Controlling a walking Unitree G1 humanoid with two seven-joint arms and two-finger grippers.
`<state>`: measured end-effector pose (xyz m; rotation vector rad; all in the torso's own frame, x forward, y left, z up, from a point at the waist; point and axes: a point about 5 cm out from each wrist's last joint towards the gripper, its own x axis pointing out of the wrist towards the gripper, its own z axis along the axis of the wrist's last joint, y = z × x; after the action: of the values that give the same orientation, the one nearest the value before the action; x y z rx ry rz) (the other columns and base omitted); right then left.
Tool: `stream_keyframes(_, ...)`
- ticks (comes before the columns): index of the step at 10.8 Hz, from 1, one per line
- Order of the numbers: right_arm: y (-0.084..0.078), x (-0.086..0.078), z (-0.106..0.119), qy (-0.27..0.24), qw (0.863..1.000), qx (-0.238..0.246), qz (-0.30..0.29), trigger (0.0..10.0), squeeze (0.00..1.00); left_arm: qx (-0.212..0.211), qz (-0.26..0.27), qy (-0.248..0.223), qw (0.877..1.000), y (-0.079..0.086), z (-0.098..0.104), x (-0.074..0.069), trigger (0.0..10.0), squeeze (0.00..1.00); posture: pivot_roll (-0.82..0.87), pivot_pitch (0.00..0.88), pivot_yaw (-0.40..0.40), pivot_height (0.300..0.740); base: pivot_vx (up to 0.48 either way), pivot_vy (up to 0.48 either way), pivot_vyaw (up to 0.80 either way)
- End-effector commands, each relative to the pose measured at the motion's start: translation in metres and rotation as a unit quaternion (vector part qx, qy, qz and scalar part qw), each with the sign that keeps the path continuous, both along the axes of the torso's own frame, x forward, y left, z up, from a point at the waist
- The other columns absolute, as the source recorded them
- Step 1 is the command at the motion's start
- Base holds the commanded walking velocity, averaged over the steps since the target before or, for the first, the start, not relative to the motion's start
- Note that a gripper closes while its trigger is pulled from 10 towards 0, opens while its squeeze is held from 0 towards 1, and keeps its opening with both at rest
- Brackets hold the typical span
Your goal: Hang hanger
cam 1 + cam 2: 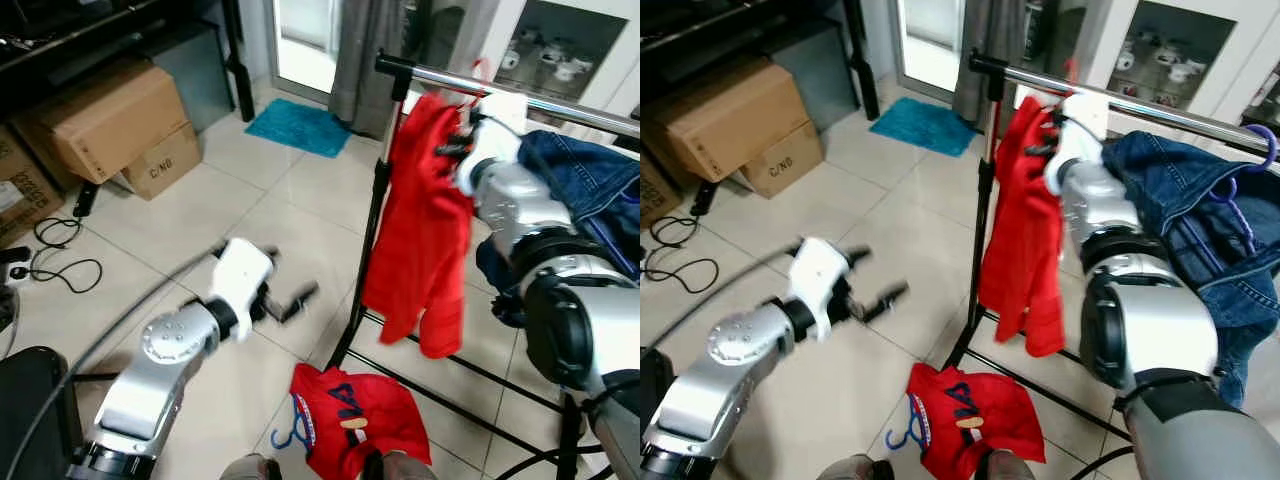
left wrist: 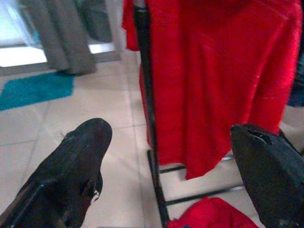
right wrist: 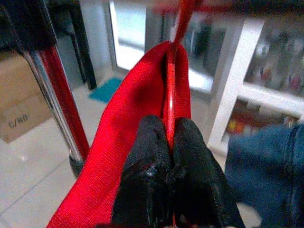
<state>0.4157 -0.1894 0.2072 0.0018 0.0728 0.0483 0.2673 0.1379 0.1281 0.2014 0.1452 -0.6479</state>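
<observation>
A red shirt (image 1: pixel 425 230) on a red hanger (image 3: pixel 170 107) hangs at the left end of the chrome rail (image 1: pixel 560 105) of a black clothes rack. My right gripper (image 3: pixel 172 142) is raised to the rail and shut on the red hanger at the shirt's collar; the hook (image 3: pixel 183 16) reaches up to the rail. My left gripper (image 1: pixel 290 297) is held low over the floor left of the rack, open and empty, its fingers (image 2: pixel 71 166) pointing toward the red shirt (image 2: pixel 213 80).
Blue denim clothing (image 1: pixel 590 190) hangs further right on the rail. A second red shirt on a blue hanger (image 1: pixel 350 415) lies on the tile floor by the rack's base. Cardboard boxes (image 1: pixel 110 125), cables (image 1: pixel 60 255) and a teal mat (image 1: pixel 300 127) lie to the left.
</observation>
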Motion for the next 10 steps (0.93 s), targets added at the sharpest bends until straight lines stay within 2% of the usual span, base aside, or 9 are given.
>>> stream_keyframes(1,-0.004,0.000,0.012,-0.042,0.999,-0.011,0.010,0.0,0.00,-0.002,0.010,-0.002,1.000,0.001,0.000,0.002,10.0,0.00,0.00,0.051,0.031,0.740,0.000,0.000,0.00)
stream_keyframes(3,-0.007,-0.007,0.004,-0.059,0.997,-0.036,0.042,0.0,0.00,-0.016,0.018,0.004,1.000,0.000,-0.002,0.001,10.0,0.00,0.00,0.033,0.035,0.740,0.000,0.000,0.00)
stream_keyframes(4,-0.005,-0.016,-0.007,-0.066,0.993,-0.047,0.081,0.0,0.00,-0.020,0.038,0.008,0.999,0.001,-0.005,0.001,10.0,0.00,-0.01,0.026,0.032,0.740,0.000,0.000,0.00)
stream_keyframes(6,-0.016,-0.034,-0.016,-0.088,0.992,-0.045,0.080,0.0,0.00,-0.022,0.052,0.003,0.998,0.001,-0.008,0.000,10.0,0.00,-0.01,0.027,0.031,0.740,0.000,0.000,0.00)
stream_keyframes(8,-0.026,-0.051,-0.028,-0.082,0.994,-0.024,0.063,0.0,0.00,-0.025,0.057,0.004,0.998,-0.001,-0.009,0.001,10.0,0.00,-0.02,0.027,0.039,0.740,0.000,0.000,0.00)
stream_keyframes(10,-0.018,-0.053,-0.033,-0.074,0.995,-0.018,0.059,0.0,0.00,-0.023,0.051,0.001,0.998,-0.003,-0.009,0.002,10.0,0.00,-0.02,0.020,0.035,0.740,0.000,0.000,0.00)
